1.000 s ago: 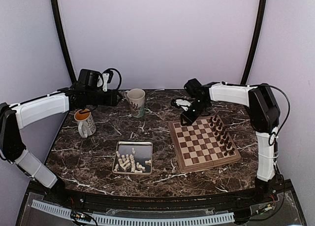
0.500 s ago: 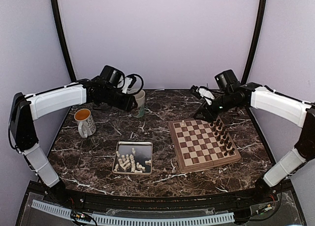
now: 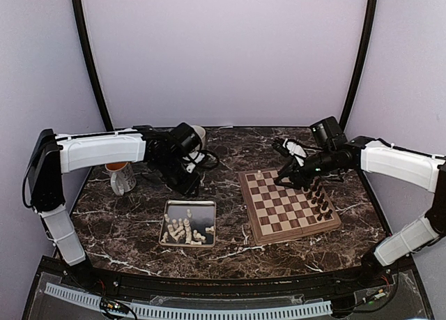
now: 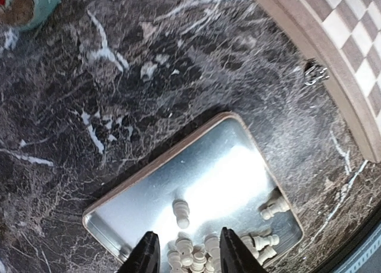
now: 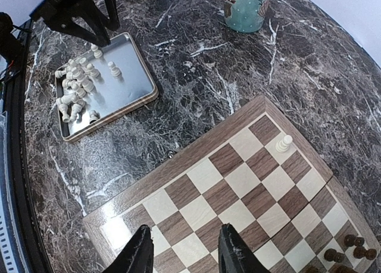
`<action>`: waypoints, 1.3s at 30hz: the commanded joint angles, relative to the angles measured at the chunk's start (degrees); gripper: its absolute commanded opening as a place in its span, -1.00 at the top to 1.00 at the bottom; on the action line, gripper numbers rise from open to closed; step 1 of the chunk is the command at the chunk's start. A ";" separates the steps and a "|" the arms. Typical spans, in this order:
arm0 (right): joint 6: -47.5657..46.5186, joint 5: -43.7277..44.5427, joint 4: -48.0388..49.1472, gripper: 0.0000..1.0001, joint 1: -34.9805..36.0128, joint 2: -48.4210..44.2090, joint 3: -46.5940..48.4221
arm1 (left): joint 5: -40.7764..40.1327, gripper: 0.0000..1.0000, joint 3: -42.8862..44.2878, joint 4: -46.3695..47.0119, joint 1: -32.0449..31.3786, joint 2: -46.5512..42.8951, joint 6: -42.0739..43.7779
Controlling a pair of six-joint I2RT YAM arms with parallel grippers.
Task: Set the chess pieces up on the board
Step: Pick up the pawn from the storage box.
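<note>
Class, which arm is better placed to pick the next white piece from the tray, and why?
Left. The left tool hangs open above the tray, over the chess pieces; the right tool is over the board, away from the tray.

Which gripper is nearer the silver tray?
Left. The left gripper hovers at the tray's far edge; the right gripper is over the board's far side, away from it.

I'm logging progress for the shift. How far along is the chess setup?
Done: one cream piece stands on the board near its far left corner; the dark pieces line its right side. In hand: nothing; both arms' jaws are open and empty, left above the tray, right above the board. Left: the remaining cream pieces in the tray.
</note>
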 commanded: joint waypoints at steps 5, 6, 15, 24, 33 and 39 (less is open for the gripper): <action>-0.56 -1.25 3.30 0.25 -0.30 -2.08 0.19 | -2.82 0.28 3.40 -9.37 -0.18 7.48 -4.35; -0.83 -0.59 3.17 0.25 -0.32 -2.11 0.34 | -2.86 0.30 3.17 -9.25 -0.18 7.85 -4.31; -2.96 5.71 4.91 0.24 -0.92 -5.54 -2.62 | -1.82 0.43 0.77 -7.15 -0.23 10.01 -3.64; -3.54 6.89 4.51 0.25 -2.03 -4.50 -2.51 | 2.20 0.40 -1.19 -5.43 -0.27 9.52 -3.98; -4.16 7.12 4.22 0.25 -2.06 -3.10 -2.12 | 2.07 0.51 -2.98 -3.26 -0.53 9.01 -4.41; -4.31 7.11 4.00 0.24 -2.09 -2.69 -1.93 | 0.36 0.53 -1.16 -2.13 -0.53 9.38 -4.37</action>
